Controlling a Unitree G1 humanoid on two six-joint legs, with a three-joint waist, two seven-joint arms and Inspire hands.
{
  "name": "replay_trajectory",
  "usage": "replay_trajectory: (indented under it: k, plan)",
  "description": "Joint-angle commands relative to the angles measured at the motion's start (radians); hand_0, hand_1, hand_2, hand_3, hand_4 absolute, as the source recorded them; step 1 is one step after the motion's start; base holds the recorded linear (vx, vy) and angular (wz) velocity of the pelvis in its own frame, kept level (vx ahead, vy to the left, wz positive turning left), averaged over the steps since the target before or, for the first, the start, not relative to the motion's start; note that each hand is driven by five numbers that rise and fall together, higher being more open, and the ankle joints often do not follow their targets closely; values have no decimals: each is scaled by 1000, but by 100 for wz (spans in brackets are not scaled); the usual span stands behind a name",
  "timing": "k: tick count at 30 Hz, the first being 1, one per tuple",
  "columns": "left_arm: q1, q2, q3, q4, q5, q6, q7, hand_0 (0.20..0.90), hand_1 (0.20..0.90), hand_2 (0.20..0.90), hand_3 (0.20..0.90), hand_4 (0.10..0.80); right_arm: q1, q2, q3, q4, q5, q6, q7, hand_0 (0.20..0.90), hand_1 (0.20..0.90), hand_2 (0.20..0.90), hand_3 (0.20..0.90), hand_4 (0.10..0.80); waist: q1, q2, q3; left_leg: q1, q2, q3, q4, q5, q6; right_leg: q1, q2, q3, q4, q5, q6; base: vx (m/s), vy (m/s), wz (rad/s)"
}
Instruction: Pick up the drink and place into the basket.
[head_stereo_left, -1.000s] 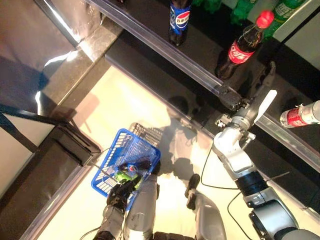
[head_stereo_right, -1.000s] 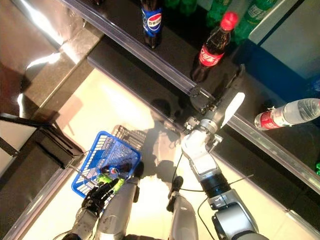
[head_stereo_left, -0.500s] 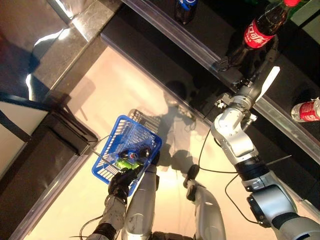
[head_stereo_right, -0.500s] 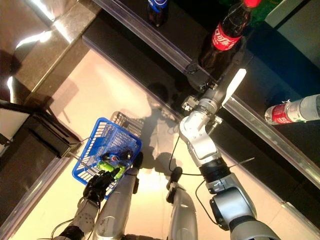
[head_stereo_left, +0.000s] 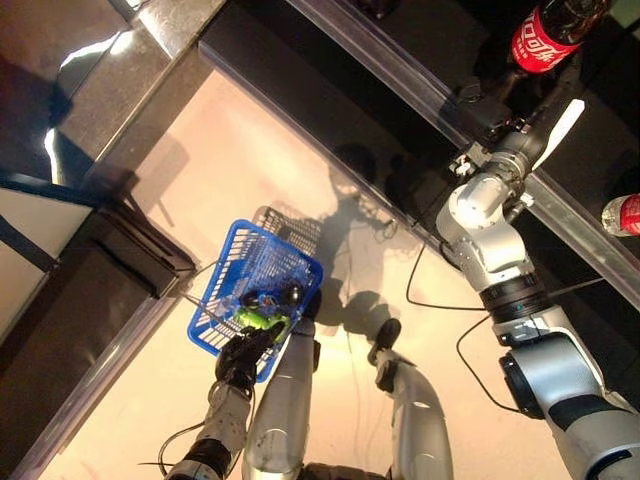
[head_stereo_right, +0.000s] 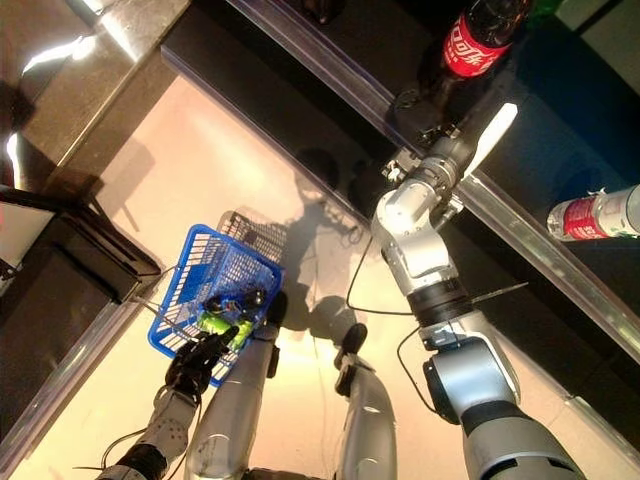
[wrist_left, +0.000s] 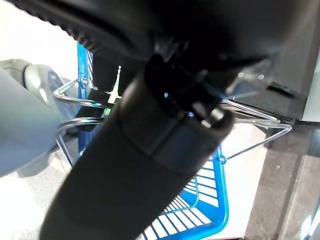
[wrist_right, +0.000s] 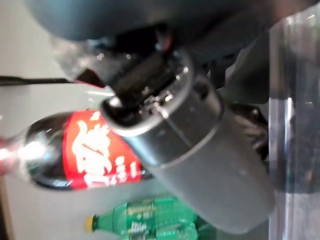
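Observation:
A cola bottle (head_stereo_left: 543, 38) with a red label stands on the dark shelf at the top right. My right hand (head_stereo_left: 528, 128) reaches up to its base, with the dark thumb (head_stereo_left: 561, 118) out to the left and nothing in the grip. The right wrist view has the same bottle (wrist_right: 95, 150) just past the thumb. Low on the left hangs a blue wire basket (head_stereo_left: 228, 262) above the pale floor. My left hand (head_stereo_left: 243, 357) is shut on its wire handle (wrist_left: 75, 122). A blue-labelled bottle and a green one (head_stereo_left: 262, 308) lie inside it.
A clear bottle with a red label (head_stereo_left: 622, 214) stands on the shelf at the far right. The shelf's metal front rail (head_stereo_left: 400, 80) runs diagonally across the top. Green bottles (wrist_right: 145, 217) stand behind the cola. A dark cabinet (head_stereo_left: 90, 300) borders the floor on the left.
The camera has shifted. My right hand has reached further onto the shelf, from below and right of the cola bottle up to its base. The left hand still holds the basket.

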Motion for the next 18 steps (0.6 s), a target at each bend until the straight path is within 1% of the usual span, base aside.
replay_trajectory:
  k: [1,4,10,18]
  plan:
    - [100,37,-10,-143,-27,-97,-17,300,300,300,200,100,-129,-143,-33,-51,15,-109,16,900,900,900,900,800,10,32,-21,-23,-13,-26,121,-115,12,-6,-2,44,-16,45,9,21,32,4]
    - [108,43,-16,-158,-31,-100,-16,300,300,300,200,100,-152,-155,-31,-35,44,-125,24,900,900,900,900,800,12,32,-21,-39,-14,-22,120,-114,16,-25,-4,48,-18,52,14,5,6,-2]
    - [113,60,-18,-179,-44,-106,-28,300,300,300,200,100,-200,-170,-19,-8,78,-126,44,900,900,900,900,800,17,28,-21,-63,-17,-19,128,-119,21,-51,-4,56,-16,60,21,6,8,-3]
    - [117,77,-19,-219,-61,-103,-31,300,300,300,200,100,-254,-170,5,10,196,-134,170,900,900,900,900,800,22,25,-21,-79,-20,-18,136,-124,21,-63,-6,59,-28,73,29,8,13,0]
